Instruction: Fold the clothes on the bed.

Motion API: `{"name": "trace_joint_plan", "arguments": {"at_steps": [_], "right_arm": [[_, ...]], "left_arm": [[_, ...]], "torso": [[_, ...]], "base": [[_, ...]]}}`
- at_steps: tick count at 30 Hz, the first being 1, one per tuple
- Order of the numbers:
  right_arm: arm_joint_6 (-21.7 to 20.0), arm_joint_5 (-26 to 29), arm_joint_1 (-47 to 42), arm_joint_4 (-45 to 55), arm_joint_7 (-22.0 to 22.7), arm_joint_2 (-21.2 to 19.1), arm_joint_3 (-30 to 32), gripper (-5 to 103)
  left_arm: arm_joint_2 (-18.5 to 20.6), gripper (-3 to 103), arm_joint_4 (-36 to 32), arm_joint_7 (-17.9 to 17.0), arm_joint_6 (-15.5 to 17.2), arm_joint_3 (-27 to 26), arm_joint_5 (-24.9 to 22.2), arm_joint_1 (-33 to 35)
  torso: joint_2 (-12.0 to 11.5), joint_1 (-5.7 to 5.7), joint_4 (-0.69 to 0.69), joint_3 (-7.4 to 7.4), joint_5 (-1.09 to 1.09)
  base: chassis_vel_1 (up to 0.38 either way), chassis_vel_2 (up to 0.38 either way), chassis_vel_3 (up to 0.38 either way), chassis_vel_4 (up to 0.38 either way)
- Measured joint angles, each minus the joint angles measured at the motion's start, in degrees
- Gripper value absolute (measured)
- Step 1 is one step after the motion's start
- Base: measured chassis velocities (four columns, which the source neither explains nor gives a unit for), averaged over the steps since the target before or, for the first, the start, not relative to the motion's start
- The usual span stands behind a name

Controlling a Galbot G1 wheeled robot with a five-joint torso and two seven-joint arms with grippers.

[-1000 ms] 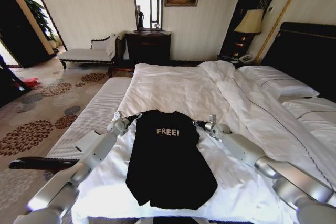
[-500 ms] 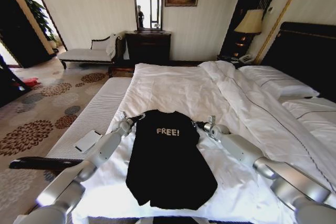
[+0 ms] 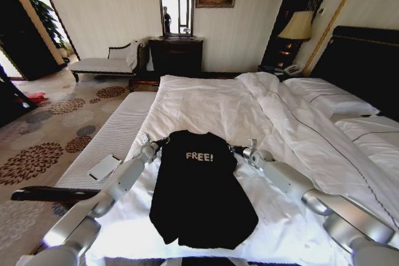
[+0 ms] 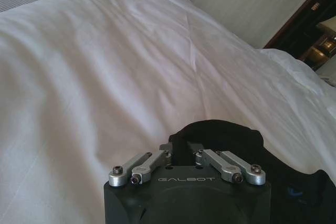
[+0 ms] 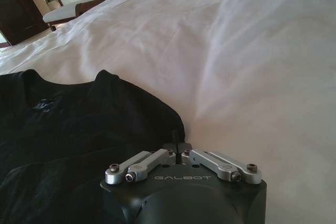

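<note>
1. Black T-shirt (image 3: pixel 199 185), white "FREE!" lettering facing up, spread flat on the white duvet of the bed (image 3: pixel 212 104), near the foot-side edge closest to the robot; collar end toward the far side of the bed, hem toward the robot.
2. Already narrowed: both sleeves lying folded inward over the body, leaving a long dark panel, hem slightly wider and uneven.
3. Left gripper (image 3: pixel 163 139) at the shirt's left shoulder corner, low on the duvet, arm reaching forward from the lower left.
4. In the left wrist view, left gripper (image 4: pixel 182 152) with fingertips drawn close together over a bunched edge of black fabric (image 4: pixel 220 135); closing on the shirt.
5. Right gripper (image 3: pixel 233 148) at the shirt's right shoulder corner, arm stretched in from the lower right.
6. In the right wrist view, right gripper (image 5: pixel 177 147) with tips brought together right at the edge of the black cloth (image 5: pixel 94 124); clenched on the shirt's edge.
7. Both grippers roughly level with each other, one on either side of the lettering.
8. Pillows (image 3: pixel 330 95) at the right, against the dark headboard (image 3: pixel 368 60), well apart from the shirt.
9. Pale chaise bench (image 3: pixel 106 61) and dark dresser (image 3: pixel 176 54) by the far wall.
</note>
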Motion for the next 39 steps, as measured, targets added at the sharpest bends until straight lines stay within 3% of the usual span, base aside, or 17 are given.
{"name": "trace_joint_plan", "arguments": {"at_steps": [1,3,6,15,27,39], "right_arm": [[0.0,0.0,0.0,0.0,0.0,0.0,0.0,0],[0.1,-0.1,0.0,-0.1,0.0,0.1,-0.1,0],[0.1,-0.1,0.0,-0.3,0.0,0.1,-0.2,0],[0.2,-0.2,0.1,-0.1,0.7,0.2,-0.2,0],[2.1,0.4,2.4,4.1,2.0,-0.9,2.3,0],[3.1,1.5,7.5,2.4,2.7,-0.9,2.2,0]], "left_arm": [[0.0,17,0.0,0.0,0.0,0.0,0.0,0.0],[0.0,6,0.0,0.0,-0.1,0.0,-0.1,-0.1],[0.0,1,0.4,0.0,-0.5,0.1,-0.1,-0.4],[0.5,0,0.4,0.1,-1.4,0.4,0.5,-1.2],[2.9,0,-6.8,-0.3,-2.4,-0.5,0.3,-1.2],[1.8,0,-3.8,0.8,-3.7,1.1,-0.1,-8.2]], "torso": [[0.0,0.0,0.0,0.0,0.0],[0.0,0.0,0.0,0.0,0.0],[0.0,0.0,0.0,0.0,0.0],[0.0,0.0,0.0,0.0,0.0],[0.0,0.0,0.0,0.0,-0.01],[0.0,0.0,0.0,0.0,0.0]], "base": [[0.0,0.0,0.0,0.0],[0.0,0.0,0.0,0.0],[0.0,0.0,0.0,0.0],[0.0,0.0,0.0,0.0],[0.0,0.0,0.0,0.0],[0.0,0.0,0.0,0.0]]}}
